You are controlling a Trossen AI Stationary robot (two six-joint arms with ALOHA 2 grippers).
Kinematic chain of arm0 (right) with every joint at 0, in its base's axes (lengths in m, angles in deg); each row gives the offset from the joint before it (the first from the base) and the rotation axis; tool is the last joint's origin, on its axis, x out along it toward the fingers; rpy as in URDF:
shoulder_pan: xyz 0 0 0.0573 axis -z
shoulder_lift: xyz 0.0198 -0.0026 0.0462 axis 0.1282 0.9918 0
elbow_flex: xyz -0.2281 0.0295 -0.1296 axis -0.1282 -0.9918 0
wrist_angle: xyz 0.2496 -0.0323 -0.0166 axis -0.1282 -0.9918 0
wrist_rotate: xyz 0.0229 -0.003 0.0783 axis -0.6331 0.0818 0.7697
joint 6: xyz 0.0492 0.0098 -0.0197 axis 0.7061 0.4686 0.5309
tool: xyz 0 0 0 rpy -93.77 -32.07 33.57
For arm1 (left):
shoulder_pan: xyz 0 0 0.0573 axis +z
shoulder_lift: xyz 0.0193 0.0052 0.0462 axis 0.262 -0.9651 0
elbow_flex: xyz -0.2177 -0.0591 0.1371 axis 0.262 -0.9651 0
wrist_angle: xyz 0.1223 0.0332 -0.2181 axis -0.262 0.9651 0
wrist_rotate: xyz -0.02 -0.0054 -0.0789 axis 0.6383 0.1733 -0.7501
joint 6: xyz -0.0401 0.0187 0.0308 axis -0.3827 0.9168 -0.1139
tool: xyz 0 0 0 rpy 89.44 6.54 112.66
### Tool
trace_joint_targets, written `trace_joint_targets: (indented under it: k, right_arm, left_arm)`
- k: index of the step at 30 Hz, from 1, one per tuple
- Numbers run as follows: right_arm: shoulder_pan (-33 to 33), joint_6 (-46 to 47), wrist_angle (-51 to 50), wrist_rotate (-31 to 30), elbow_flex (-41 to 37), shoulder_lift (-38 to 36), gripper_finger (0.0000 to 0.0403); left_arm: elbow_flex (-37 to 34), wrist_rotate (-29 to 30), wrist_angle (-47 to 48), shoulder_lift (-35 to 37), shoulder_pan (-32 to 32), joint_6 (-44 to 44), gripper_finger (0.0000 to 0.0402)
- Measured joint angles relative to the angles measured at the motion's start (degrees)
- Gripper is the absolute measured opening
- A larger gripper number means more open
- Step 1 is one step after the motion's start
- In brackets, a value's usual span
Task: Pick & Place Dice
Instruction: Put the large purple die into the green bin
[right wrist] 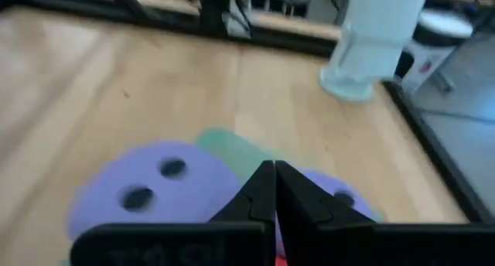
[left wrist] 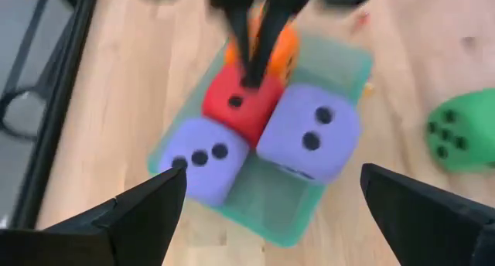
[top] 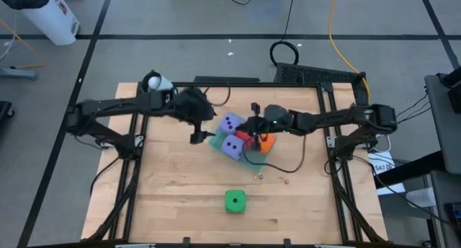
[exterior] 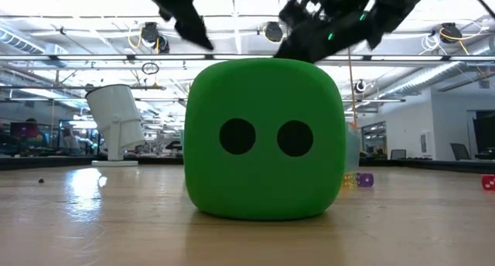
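On the wooden table (top: 166,190), a shallow translucent teal tray (left wrist: 340,61) holds two purple foam dice (top: 230,122), a red die (left wrist: 240,104) and an orange one (left wrist: 282,49). The green die (top: 235,200) sits apart, near the front edge. The right claw (top: 253,125), fully closed and empty, points mostly sideways over the red die; the left claw (top: 198,138) hovers beside the tray, spread wide and empty.

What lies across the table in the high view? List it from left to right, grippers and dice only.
left gripper → purple die → red die → orange die
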Motion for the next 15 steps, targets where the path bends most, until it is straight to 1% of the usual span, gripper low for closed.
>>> trace_joint_targets:
  k: [3,5,9,11,14,15]
  right_arm:
    - [-2.5,1.5,-4.0,-0.1,0.1,-4.7,0.0000]
    - [-4.7,2.8,-9.9,-0.9,0.1,-7.3,0.0000]
    - [-10.8,5.9,-21.1,-6.9,-0.3,-10.6,0.0000]
    - [-13.9,8.3,-22.3,-8.8,-2.0,-11.2,0.0000]
    - [-17.9,12.4,-20.3,-9.1,-5.6,-11.2,0.0000]
    - [-19.0,13.9,-18.8,-10.2,-6.9,-11.2,0.0000]
  left_arm:
    - [-8.2,4.0,-4.9,1.9,-1.4,-5.4,0.0397]
    - [-14.1,6.7,-11.4,2.7,-1.9,-8.7,0.0397]
    - [-23.7,14.9,-19.2,2.7,-1.8,-15.7,0.0397]
    - [-27.2,18.0,-21.9,2.8,-1.4,-18.9,0.0397]
    - [-31.1,18.4,-24.1,2.7,-1.0,-21.9,0.0397]
    - [-32.0,18.2,-24.1,2.7,-1.1,-23.1,0.0397]
